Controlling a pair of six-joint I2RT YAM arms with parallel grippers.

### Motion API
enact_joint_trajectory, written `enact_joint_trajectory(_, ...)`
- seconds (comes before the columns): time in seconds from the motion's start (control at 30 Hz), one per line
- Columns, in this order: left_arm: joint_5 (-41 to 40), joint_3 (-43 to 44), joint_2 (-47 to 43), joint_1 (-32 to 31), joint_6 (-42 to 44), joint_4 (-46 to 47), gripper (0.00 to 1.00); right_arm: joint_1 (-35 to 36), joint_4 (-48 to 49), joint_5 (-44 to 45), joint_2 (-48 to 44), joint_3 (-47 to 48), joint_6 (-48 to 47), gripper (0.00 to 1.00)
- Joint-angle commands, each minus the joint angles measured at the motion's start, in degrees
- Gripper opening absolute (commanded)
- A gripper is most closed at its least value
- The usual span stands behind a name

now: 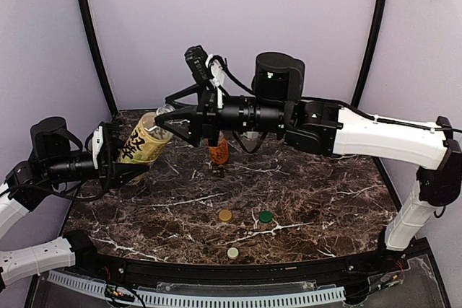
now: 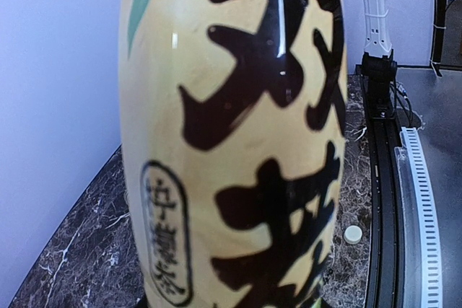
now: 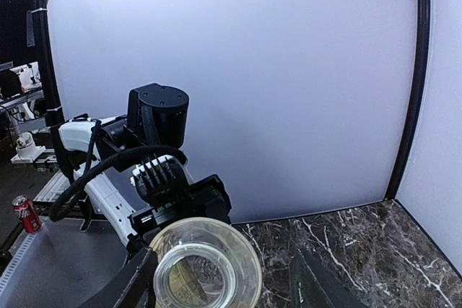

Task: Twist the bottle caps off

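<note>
Yellow bottle: the taller plastic drink bottle with a yellow label and bold black characters (image 1: 143, 142) is lifted off the dark marble table (image 1: 325, 200), tilted with its neck up and to the right. Its label fills the left wrist view (image 2: 238, 142).
Bottle mouth: the clear rim (image 3: 206, 265) is uncapped, and the right wrist camera looks straight into it.
Left gripper (image 1: 126, 153): clamped around the yellow bottle's lower body, carrying it.
Right gripper (image 1: 172, 115): jaws spread, one finger (image 3: 133, 283) against the rim and the other standing off; it grips nothing.
Orange bottle: the short orange plastic bottle (image 1: 218, 151) stands upright on the table behind the right arm; its top is hidden.
Loose caps: a tan round cap (image 1: 225, 216) and a green round cap (image 1: 266, 216) lie near each other mid-table, and a cream round cap (image 1: 232, 253) lies nearer the front edge.
</note>
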Motion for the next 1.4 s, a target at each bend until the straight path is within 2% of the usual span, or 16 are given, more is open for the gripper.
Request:
enact_joint_trajectory(0.0,2.50,1.97,-0.14,0.37,-1.08,0.28,0.18,0.19,4.94,-4.47,2.27,3.78,1.16,0.54)
enact_joint_trajectory(0.13,2.58,1.81,-0.34,0.38,-1.26,0.76,0.18,0.30,3.61,-4.76,2.86,4.08,1.15,0.27)
enact_joint_trajectory(0.23,2.36,1.72,-0.36,0.45,-1.58,1.20,0.18,0.23,1.95,-4.92,2.58,4.29,1.22,0.00)
enact_joint_trajectory(0.27,2.26,1.67,-0.36,0.46,-1.51,1.27,0.21,0.16,1.18,-4.30,2.29,4.34,1.23,0.00)
enact_joint_trajectory(0.3,2.03,1.44,-0.40,0.53,-1.45,1.24,0.28,0.06,0.47,-3.30,1.80,4.07,1.10,0.00)
enact_joint_trajectory(0.33,1.29,1.27,-0.48,0.59,-1.40,1.15,0.58,0.06,-0.32,-1.61,0.91,3.53,0.88,0.00)
enact_joint_trajectory(0.37,0.63,0.72,-0.78,0.61,-1.29,1.09,0.78,-0.06,-1.51,1.21,-0.14,2.77,0.58,0.00)
enact_joint_trajectory(0.4,-0.77,0.30,-1.01,0.74,-1.01,1.13,0.94,-0.23,-2.91,4.66,-1.42,2.08,0.05,0.00)
enact_joint_trajectory(0.43,-1.50,-0.82,-1.77,0.91,-0.10,1.21,0.96,-0.63,-5.02,8.19,-2.84,1.23,-0.37,0.00)
enact_joint_trajectory(0.57,-6.14,-5.64,-5.39,3.86,-0.18,2.18,0.99,-2.36,-18.36,28.85,-7.91,-1.59,-1.13,0.00)
enact_joint_trajectory(0.63,-7.81,-8.76,-7.76,5.89,-1.56,3.23,0.99,-4.12,-24.05,35.81,-9.90,-4.21,0.38,0.00)
enact_joint_trajectory(0.7,-9.07,-12.22,-10.13,8.23,-3.69,4.62,0.99,-7.07,-25.53,39.59,-11.97,-9.31,1.72,0.00)
enact_joint_trajectory(0.87,-14.32,-20.04,-14.34,16.11,-12.94,9.87,0.99,-14.41,-21.68,36.48,-12.93,-17.84,4.40,0.00)
enact_joint_trajectory(1.0,-19.37,-25.18,-17.14,22.17,-19.19,11.49,0.99,-16.93,-17.21,36.65,-9.83,-19.07,2.35,0.00)
enact_joint_trajectory(1.13,-21.45,-26.73,-18.88,25.94,-21.29,11.83,0.99,-19.09,-13.72,36.21,-6.44,-19.52,1.10,0.00)
enact_joint_trajectory(1.37,-22.80,-27.62,-19.13,27.93,-21.05,12.21,0.99,-20.21,-10.77,36.82,-2.94,-21.49,-0.23,0.00)
